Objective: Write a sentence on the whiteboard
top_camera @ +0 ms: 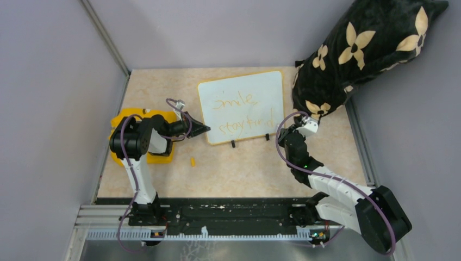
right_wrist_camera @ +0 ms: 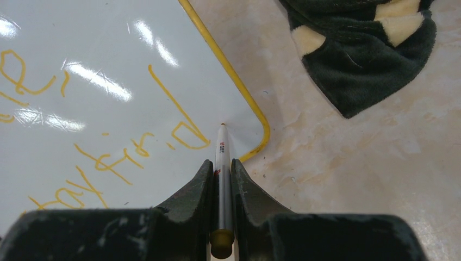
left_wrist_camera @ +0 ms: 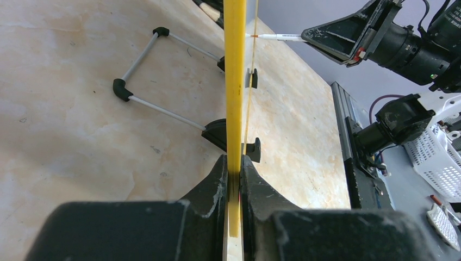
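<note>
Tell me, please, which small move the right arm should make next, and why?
Probably lift the thin white marker straight off the small yellow-rimmed whiteboard. The right end effector holds its tip just past the last letter of the orange handwritten sentence, near the corner, so writing seems finished.

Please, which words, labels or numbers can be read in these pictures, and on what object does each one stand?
"smile," - upper line of the sentence, handwritten on the whiteboard.
"stay tired" - lower line, same whiteboard; the last letters are unclear.
Red print on the marker: too small to read.
</note>
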Robot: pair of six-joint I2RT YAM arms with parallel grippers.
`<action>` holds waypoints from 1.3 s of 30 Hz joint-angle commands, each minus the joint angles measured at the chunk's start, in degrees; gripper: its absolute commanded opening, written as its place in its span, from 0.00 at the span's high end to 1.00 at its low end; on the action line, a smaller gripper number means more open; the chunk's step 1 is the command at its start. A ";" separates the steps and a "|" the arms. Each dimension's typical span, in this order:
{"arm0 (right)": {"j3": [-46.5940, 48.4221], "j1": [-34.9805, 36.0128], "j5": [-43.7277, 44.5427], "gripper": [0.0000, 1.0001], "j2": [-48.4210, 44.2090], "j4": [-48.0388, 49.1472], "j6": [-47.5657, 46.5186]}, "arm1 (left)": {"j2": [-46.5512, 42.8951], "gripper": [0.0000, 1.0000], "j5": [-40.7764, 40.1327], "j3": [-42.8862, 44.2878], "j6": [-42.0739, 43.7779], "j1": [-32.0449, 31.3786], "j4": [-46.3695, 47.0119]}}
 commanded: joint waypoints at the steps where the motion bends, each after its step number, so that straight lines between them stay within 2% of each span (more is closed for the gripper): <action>1: 2.02 -0.90 -0.40 1.00 0.33 2.27 0.68 | 0.32 1.00 0.05 0.82 0.97 -0.21 -0.01; 39: 0.26 -0.92 -2.59 1.00 -1.99 -3.10 1.90 | 0.32 1.00 -0.04 0.72 0.97 -0.19 -0.10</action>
